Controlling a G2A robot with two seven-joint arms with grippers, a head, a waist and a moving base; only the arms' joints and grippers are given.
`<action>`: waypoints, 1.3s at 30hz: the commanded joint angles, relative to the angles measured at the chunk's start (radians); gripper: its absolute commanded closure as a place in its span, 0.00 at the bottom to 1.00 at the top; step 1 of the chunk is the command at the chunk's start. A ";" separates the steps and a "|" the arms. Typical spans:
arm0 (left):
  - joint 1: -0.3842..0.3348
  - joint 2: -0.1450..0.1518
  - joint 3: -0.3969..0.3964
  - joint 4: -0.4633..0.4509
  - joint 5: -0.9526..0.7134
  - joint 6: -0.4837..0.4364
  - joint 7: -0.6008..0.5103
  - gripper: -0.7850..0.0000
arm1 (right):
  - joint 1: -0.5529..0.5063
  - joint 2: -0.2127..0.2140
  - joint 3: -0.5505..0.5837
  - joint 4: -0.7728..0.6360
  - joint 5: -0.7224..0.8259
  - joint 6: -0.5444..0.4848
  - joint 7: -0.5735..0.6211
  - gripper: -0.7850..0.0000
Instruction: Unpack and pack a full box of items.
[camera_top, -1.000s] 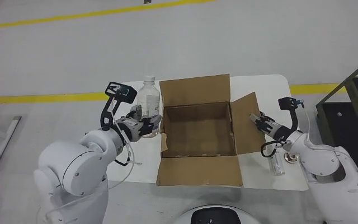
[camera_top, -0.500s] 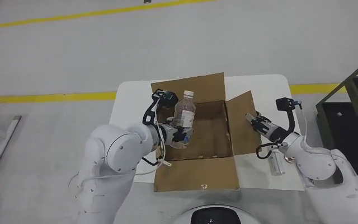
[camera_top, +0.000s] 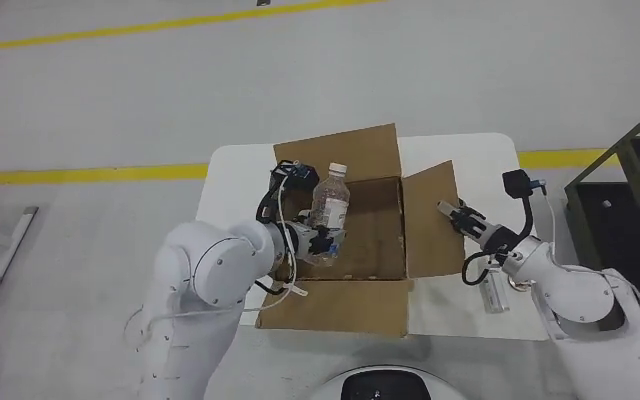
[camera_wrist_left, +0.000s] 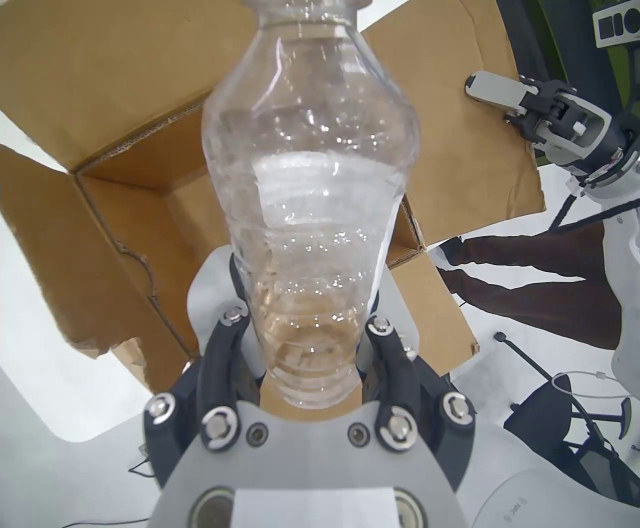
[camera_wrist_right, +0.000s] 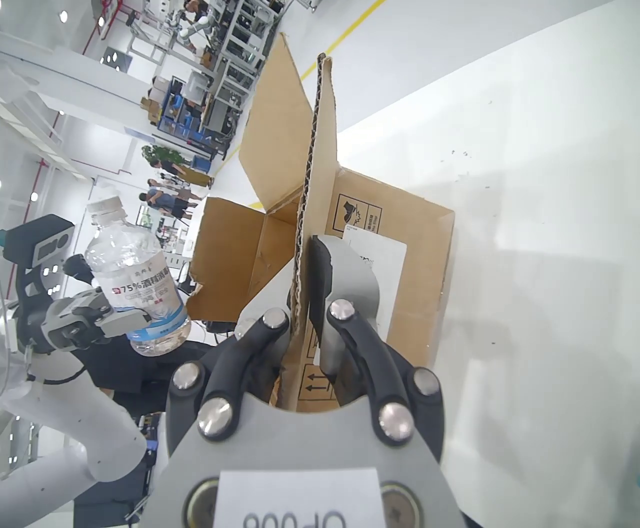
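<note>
A clear plastic bottle (camera_top: 328, 205) with a white cap and label hangs upright over the left part of the open cardboard box (camera_top: 375, 240). My left gripper (camera_top: 322, 240) is shut on its lower body. In the left wrist view the bottle (camera_wrist_left: 310, 200) rises from between the fingers (camera_wrist_left: 227, 345), with the box's inside behind it. My right gripper (camera_top: 452, 213) is shut on the edge of the box's right flap (camera_top: 430, 225). In the right wrist view that flap (camera_wrist_right: 320, 150) stands edge-on between the fingers (camera_wrist_right: 325, 270), with the held bottle (camera_wrist_right: 132, 280) farther off.
The box stands on a white table (camera_top: 240, 170) with its other flaps spread outward. A small clear bottle (camera_top: 493, 292) lies on the table beside the right arm. A dark metal frame (camera_top: 610, 190) stands off the table's right end.
The left arm has carried the bottle from left of the box to over the box. The box has shifted slightly; the right gripper stays on the flap.
</note>
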 joint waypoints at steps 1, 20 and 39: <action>0.000 0.000 0.000 0.000 0.000 0.000 0.000 1.00 | -0.002 0.001 -0.004 -0.007 -0.006 0.003 0.001 1.00; -0.059 -0.014 0.132 0.321 0.071 0.099 0.047 1.00 | -0.023 0.014 -0.006 -0.090 -0.026 -0.033 -0.042 1.00; -0.141 -0.043 0.220 0.604 0.048 0.147 0.084 1.00 | -0.017 0.026 -0.016 -0.078 -0.006 -0.057 -0.034 1.00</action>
